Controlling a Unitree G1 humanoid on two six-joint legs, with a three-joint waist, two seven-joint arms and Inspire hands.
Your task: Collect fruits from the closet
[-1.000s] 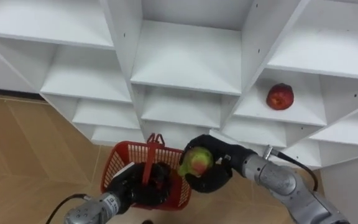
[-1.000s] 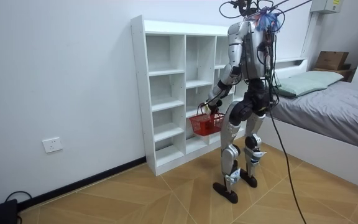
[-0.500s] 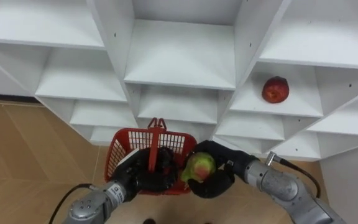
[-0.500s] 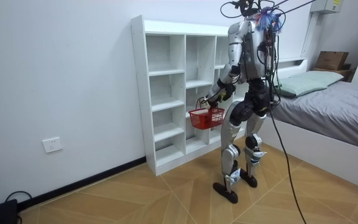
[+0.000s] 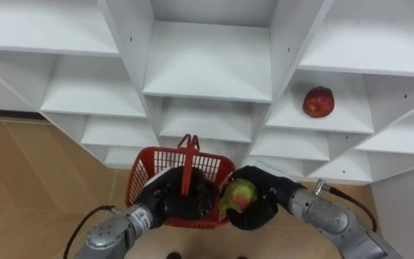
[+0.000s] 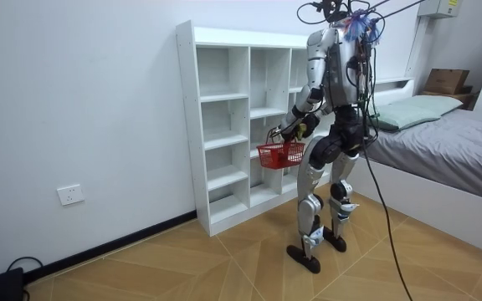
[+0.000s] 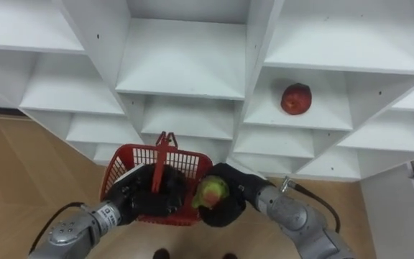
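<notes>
While the robot stands facing the white shelf unit (image 6: 224, 125), its left robot hand (image 5: 171, 203) is curled round the handle of a red basket (image 5: 146, 173), which hangs in front of the lower shelves. Just beside it, the right robot hand (image 5: 263, 208) grips a green-red apple (image 5: 241, 193) at the basket's right rim. Farther right, a red apple (image 5: 318, 102) sits on a shelf in the right column. A bed (image 6: 450, 142) stands at the room view's right.
</notes>
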